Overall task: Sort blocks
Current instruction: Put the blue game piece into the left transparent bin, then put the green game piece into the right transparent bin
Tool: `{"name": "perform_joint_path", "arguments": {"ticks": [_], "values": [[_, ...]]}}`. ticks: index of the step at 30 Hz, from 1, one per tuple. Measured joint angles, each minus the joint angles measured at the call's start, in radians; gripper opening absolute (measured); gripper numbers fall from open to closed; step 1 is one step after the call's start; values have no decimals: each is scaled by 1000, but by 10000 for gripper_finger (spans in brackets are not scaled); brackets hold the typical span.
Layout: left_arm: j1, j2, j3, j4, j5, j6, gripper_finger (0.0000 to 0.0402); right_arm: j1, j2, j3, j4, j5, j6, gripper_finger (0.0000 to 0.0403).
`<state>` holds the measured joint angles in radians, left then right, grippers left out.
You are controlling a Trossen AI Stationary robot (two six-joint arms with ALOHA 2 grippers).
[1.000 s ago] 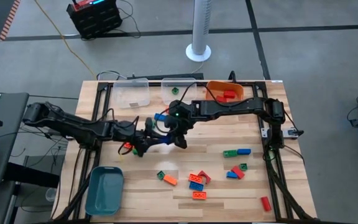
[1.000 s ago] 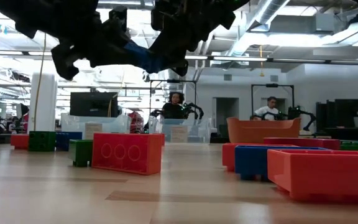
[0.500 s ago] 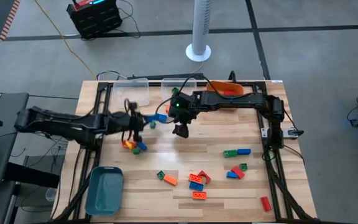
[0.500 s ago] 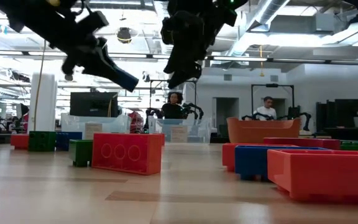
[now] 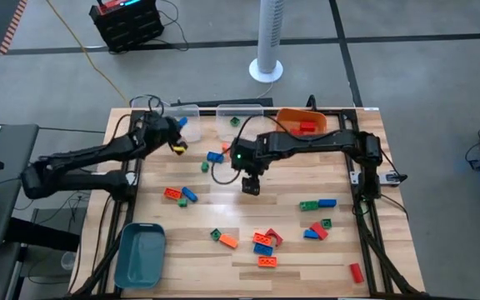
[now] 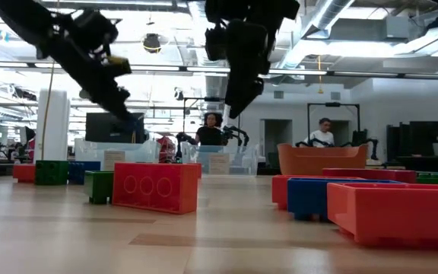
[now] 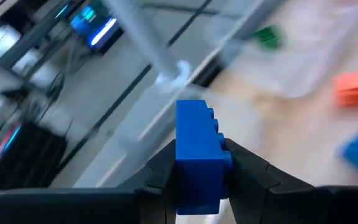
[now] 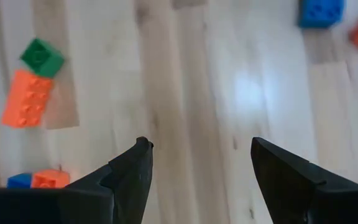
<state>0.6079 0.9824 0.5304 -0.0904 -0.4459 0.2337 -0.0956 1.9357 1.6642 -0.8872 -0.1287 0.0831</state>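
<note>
My left gripper [image 5: 176, 129] hangs over the clear bin [image 5: 178, 123] at the table's far left, shut on a blue block [image 7: 197, 155]. My right gripper [image 5: 251, 185] stands open above the bare middle of the table, its fingers [image 8: 132, 171] wide apart with nothing between them. Other blocks lie flat on the wood: a red and blue pair [image 5: 177, 194], a blue one [image 5: 215, 156], a green and orange pair [image 8: 33, 87], and a mixed cluster [image 5: 265, 243]. My left gripper pinches the blue block's two side faces [image 7: 182, 180] between its two fingers. The block's far end sticks out past the fingertips, with its studs [image 7: 213, 124] turned to one side. The block is lifted clear of the table, above the bin.
A second clear bin [image 5: 240, 121] holds a green block. An orange bin [image 5: 301, 122] with red blocks stands at the far right and a teal bin [image 5: 140, 254] at the near left. More blocks lie at the right [image 5: 317, 203] and near right [image 5: 356, 272].
The two grippers met over the table's middle around a blue block. My right gripper has opened and let go, staying near the middle. My left gripper has carried the block toward the far left edge, over the clear bin.
</note>
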Motion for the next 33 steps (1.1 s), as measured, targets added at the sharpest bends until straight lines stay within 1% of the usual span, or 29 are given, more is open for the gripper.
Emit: {"name": "perform_joint_path", "arguments": {"ticks": [1, 4, 6, 10, 14, 18, 23, 26, 28, 30, 33], "values": [[35, 17, 0, -2, 5, -5, 99, 8, 0, 0, 15, 2, -3, 276], [127, 94, 0, 7, 72, -19, 99, 25, 0, 0, 65, 18, -18, 276], [167, 157, 0, 10, 106, -22, 99, 29, 0, 0, 83, 22, -27, 276], [217, 251, 0, 16, 99, -32, 100, 33, -1, 0, 64, 23, -20, 276], [243, 272, 0, 34, 104, -62, 103, 38, -1, 0, 41, 27, -4, 276], [242, 249, 0, 38, 137, -65, 128, 39, -1, 0, 35, 27, 3, 276], [243, 218, 0, 3, 137, -63, 178, 39, -1, 0, 36, 27, 3, 276], [235, 177, 0, -23, 140, -59, 200, 39, -1, 0, 52, 27, -11, 276], [215, 132, 0, -40, 153, -59, 205, 39, -1, 0, 72, 41, -40, 276], [181, 73, 0, -68, 149, -54, 205, 39, -1, -2, 105, 83, -62, 276], [115, -19, 0, -108, 103, -53, 201, 39, -1, -39, 229, 98, -72, 276]]}}
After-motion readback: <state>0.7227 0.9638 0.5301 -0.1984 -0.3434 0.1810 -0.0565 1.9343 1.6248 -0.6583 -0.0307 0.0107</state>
